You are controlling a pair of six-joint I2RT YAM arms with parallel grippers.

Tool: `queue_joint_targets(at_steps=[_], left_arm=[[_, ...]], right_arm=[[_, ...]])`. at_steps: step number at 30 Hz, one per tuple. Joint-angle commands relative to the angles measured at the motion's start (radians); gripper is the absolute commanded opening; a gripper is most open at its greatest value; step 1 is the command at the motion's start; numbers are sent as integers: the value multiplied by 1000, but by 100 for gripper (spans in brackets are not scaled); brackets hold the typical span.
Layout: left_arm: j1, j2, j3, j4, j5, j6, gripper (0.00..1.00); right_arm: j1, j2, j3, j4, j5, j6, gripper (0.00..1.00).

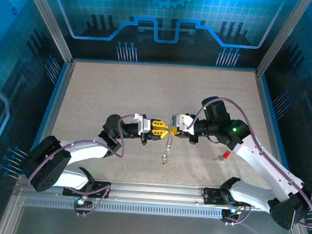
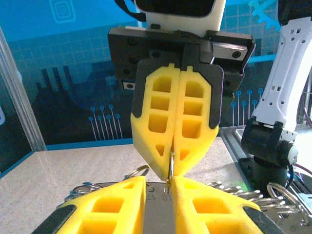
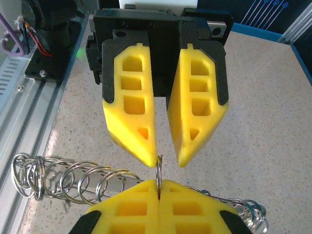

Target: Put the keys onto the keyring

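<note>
Keyring [image 3: 158,168] edge-on between right jaws

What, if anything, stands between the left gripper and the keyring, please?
Nothing visible does: the keyring, pinched by the shut right gripper, sits right at the mouth of the open left gripper.

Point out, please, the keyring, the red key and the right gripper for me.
keyring [image 1: 168,147]: top view, middle of the chain of rings.
red key [image 1: 226,154]: top view, its red head.
right gripper [image 2: 171,168]: left wrist view, midway between its shut yellow fingertips.
</note>
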Motion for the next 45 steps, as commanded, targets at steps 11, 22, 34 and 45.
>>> queue_joint_targets(at_steps=[11, 22, 34, 45], left_arm=[[-15, -97, 79, -349, -5, 135, 26], [-20, -124, 104, -451, -4, 187, 25], [-50, -148, 136, -637, -64, 309, 16], [-81, -159, 159, -725, -155, 388, 8]], right_arm=[[48, 72, 133, -124, 96, -90, 0], [139, 106, 153, -156, 228, -133, 0], [153, 97, 167, -156, 245, -118, 0], [156, 105, 167, -144, 246, -96, 0]])
